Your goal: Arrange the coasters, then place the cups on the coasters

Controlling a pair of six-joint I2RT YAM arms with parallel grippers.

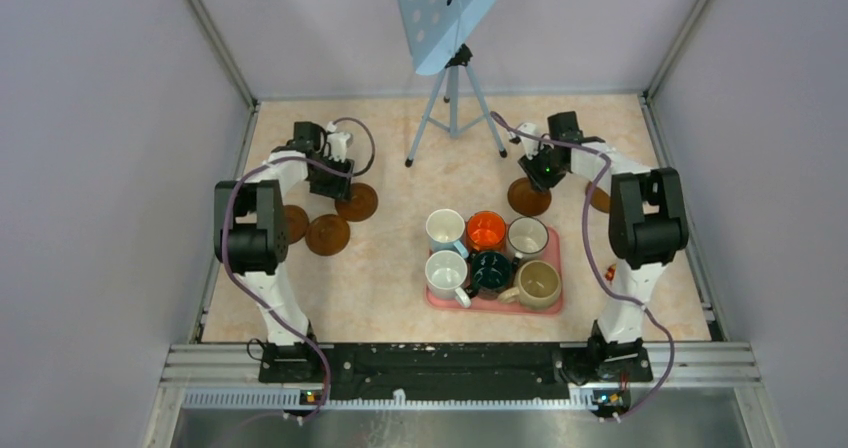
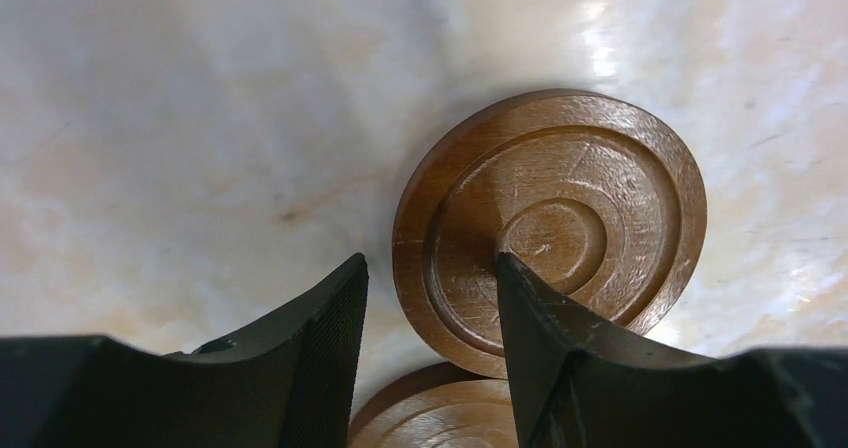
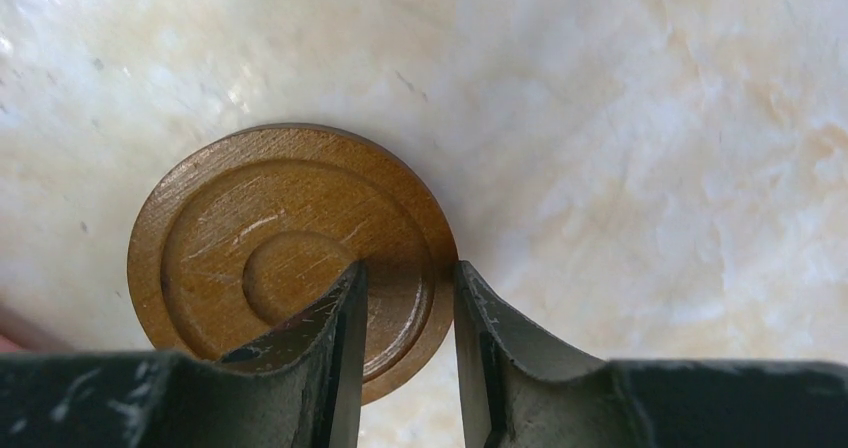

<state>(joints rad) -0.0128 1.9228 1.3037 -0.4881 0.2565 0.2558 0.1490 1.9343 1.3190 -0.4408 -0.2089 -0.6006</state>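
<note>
The round brown wooden coaster with ringed grooves (image 2: 590,198) lies flat on the pale marbled tabletop (image 2: 180,118). Only the left wrist view shows how the left tool (image 2: 430,263) straddles its near rim. One black finger is over the ringed centre and the other is off the disc, with bare tabletop between it and the rim, so the jaws stand open and hold nothing. A second brown coaster (image 2: 440,418) shows just below. The right wrist view shows another ringed brown coaster (image 3: 270,228), also flat, with the right tool (image 3: 408,268) narrowly parted across its rim; whether it pinches cannot be told. Only the overhead view shows a further coaster (image 1: 299,224) beside the left arm and six handled mugs (image 1: 487,230) packed in a pink rectangular tray (image 1: 490,306), apart from both tools.
</note>
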